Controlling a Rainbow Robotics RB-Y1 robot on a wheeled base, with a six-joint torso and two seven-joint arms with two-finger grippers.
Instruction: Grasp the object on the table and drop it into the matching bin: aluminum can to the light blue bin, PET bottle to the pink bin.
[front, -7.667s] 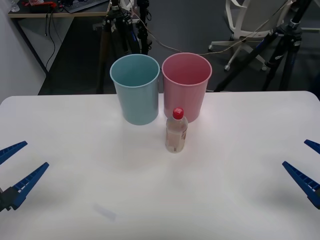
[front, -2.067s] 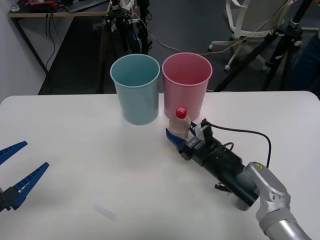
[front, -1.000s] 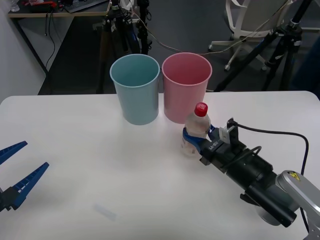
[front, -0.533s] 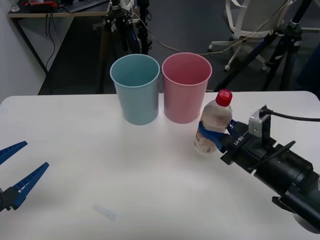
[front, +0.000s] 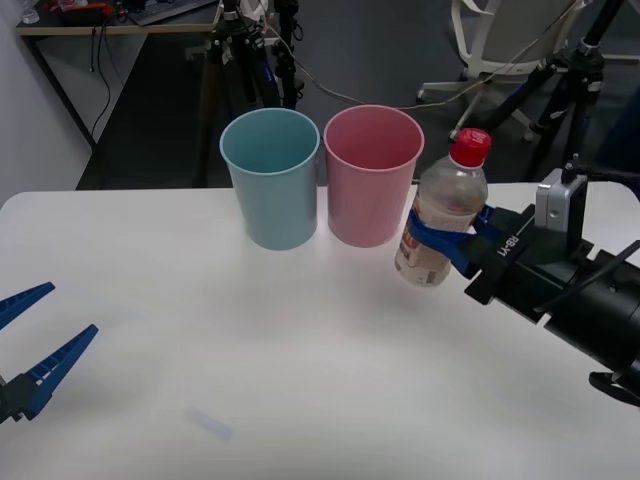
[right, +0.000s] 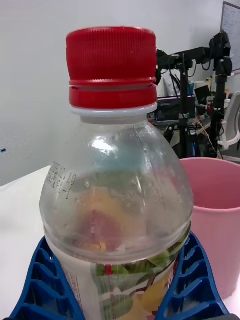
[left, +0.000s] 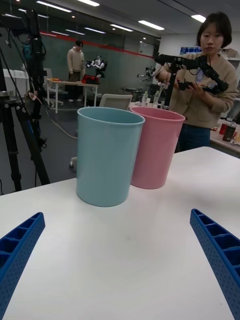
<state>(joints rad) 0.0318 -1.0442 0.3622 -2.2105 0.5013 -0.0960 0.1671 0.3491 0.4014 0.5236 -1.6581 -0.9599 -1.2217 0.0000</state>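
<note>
My right fingers (front: 447, 243) clamp the PET bottle (front: 441, 212) at its label, lifted clear of the desk (front: 200, 360), just right of the pink bin (front: 372, 175). It seems light, smooth, squashable; mid-body hold suits. My left fingers (front: 30, 350) wait spread, near left. White glossy desk; tripods behind.

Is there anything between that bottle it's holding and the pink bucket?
Nothing. In the front view, only a bare gap separates the PET bottle, held by the right gripper, from the pink bin.
</note>
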